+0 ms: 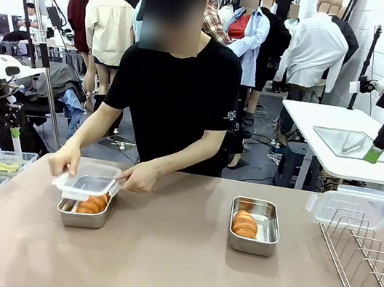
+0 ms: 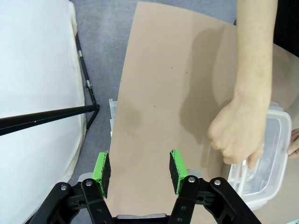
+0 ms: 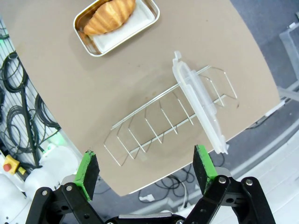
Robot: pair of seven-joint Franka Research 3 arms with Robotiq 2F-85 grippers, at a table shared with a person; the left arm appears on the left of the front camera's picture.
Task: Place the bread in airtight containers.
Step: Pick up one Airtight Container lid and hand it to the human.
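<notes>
The bread (image 1: 245,224) lies lengthwise in its tin (image 1: 269,230); left fingers (image 2: 102,173) and right fingers (image 3: 88,169) gape wide, empty.

Left tin (image 1: 84,215): top access blocked. One hand (image 1: 64,160) and the other hand (image 1: 140,177) of the person grip a clear lid (image 1: 88,183) over it.

Right tin (image 1: 271,230): top open. A roll (image 1: 244,223) takes part of the floor, with bare steel beside it.

The table (image 1: 156,270) between the tins is a free lane, as is its near strip.

My right gripper (image 3: 147,170), fingers spread, hangs over the wire rack (image 3: 154,126) — its prongs and the second lid (image 3: 201,109) standing between them obstruct descent.

My left gripper (image 2: 139,172), fingers spread, has bare tabletop below.
</notes>
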